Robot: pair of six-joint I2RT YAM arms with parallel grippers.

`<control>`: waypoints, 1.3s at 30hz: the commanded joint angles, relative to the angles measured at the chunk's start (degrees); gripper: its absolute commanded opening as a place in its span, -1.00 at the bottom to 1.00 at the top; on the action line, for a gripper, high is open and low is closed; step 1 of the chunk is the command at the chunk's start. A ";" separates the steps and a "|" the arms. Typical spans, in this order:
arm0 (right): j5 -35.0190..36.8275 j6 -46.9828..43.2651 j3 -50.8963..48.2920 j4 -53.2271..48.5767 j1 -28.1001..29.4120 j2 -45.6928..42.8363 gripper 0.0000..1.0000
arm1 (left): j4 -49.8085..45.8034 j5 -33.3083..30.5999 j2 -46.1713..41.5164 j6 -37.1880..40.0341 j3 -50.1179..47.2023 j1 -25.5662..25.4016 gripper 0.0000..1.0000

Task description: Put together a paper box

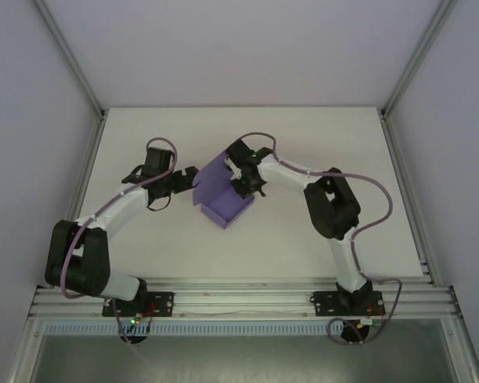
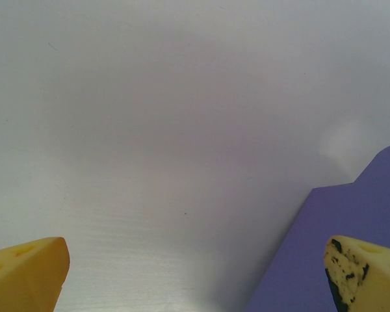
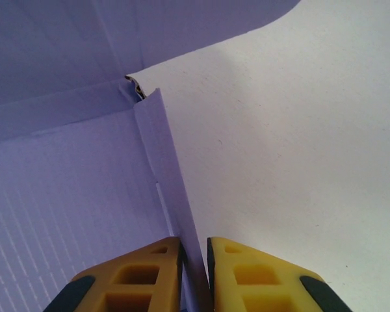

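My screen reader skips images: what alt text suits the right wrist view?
The right gripper has an upright side wall of the violet-purple thin-card paper box between its yellow fingers; white table lies to the right.

Two arms in white shells with bulky black joints: the left arm (image 1: 120,206) at 8 o'clock of the overhead frame, the right arm (image 1: 333,209) at 4 o'clock; each is bolted to a black base plate (image 1: 140,303) carrying small lights, with a mauve cable (image 1: 161,141) looping along it; the left gripper (image 2: 195,279) has plain yellow wedge fingers (image 2: 26,273), the 5 o'clock one flecked black; the right gripper (image 3: 195,273) shows yellow fingers (image 3: 140,276) moulded with square pockets, black at the outer corners
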 commanded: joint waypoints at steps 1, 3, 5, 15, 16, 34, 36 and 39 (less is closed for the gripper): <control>11.28 2.16 -3.41 -6.34 -0.50 8.75 -0.69 | -0.74 -1.03 -0.40 1.65 -0.26 0.07 1.00; 13.54 2.31 -2.90 -7.15 -0.41 9.64 -0.70 | -0.85 -1.31 -0.89 1.91 -0.46 0.07 1.00; 14.93 2.60 -2.65 -7.64 -0.28 10.46 -0.70 | -1.15 -1.89 -1.42 1.92 -0.57 0.07 1.00; 22.86 2.96 -6.95 3.38 0.52 2.51 -1.00 | -1.26 -3.07 -2.83 2.53 -0.32 0.07 1.00; 23.19 2.51 -7.71 5.42 0.61 0.62 -1.00 | -1.15 -3.08 -2.90 2.42 -0.27 0.07 1.00; 1.50 5.01 -29.80 35.48 -2.52 -40.05 -1.00 | 7.06 7.03 1.52 3.01 2.96 2.76 1.00; -4.70 7.61 -31.54 37.98 -4.36 -43.11 -1.00 | 10.19 12.82 2.46 3.29 3.28 2.83 1.00; -12.31 10.08 -33.41 40.93 -5.73 -45.28 -1.00 | 18.69 26.18 3.32 3.18 2.46 2.66 1.00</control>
